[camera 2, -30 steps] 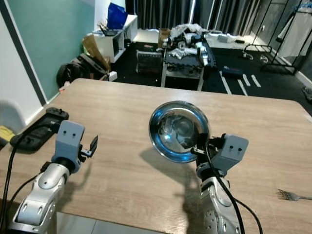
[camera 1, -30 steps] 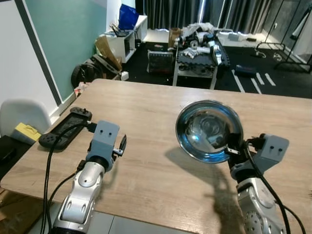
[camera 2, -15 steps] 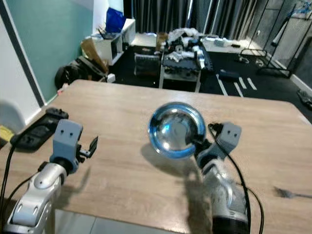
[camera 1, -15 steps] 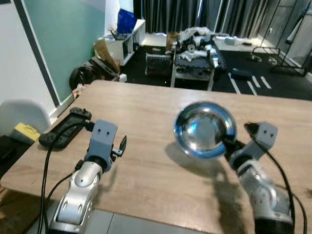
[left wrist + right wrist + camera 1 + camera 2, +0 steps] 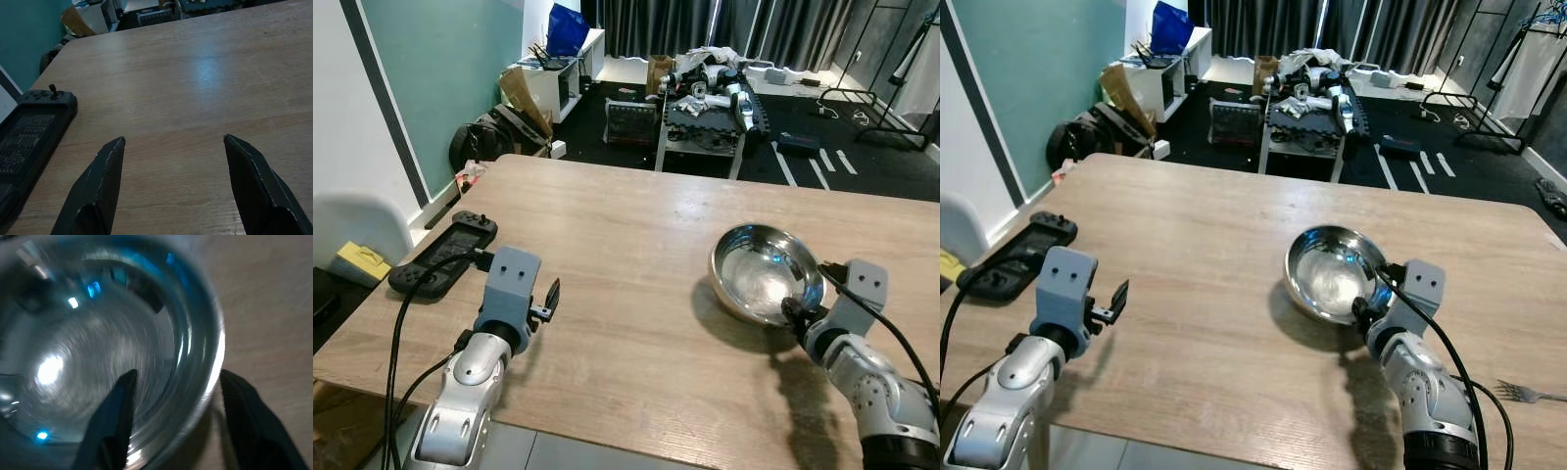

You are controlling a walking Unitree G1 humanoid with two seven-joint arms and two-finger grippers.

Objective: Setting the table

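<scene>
Steel bowl [image 5: 766, 273] was what we saw on the right part of the wooden surface [image 5: 636, 225], its mouth facing up. We found the right pincer [image 5: 171, 416] open around the near rim of this bowl, with one black finger [image 5: 113, 416] inside and the other finger outside against the wall. We could tell that the bowl's bottom touched the wood. The left pincer [image 5: 173, 161] was wide open and held nothing; it hovered low over bare wood at the near left side. Beside it, near the left edge, we saw a black controller [image 5: 443, 253] lying flat. A fork [image 5: 1528, 394] lay near the right edge, well apart from the bowl.
</scene>
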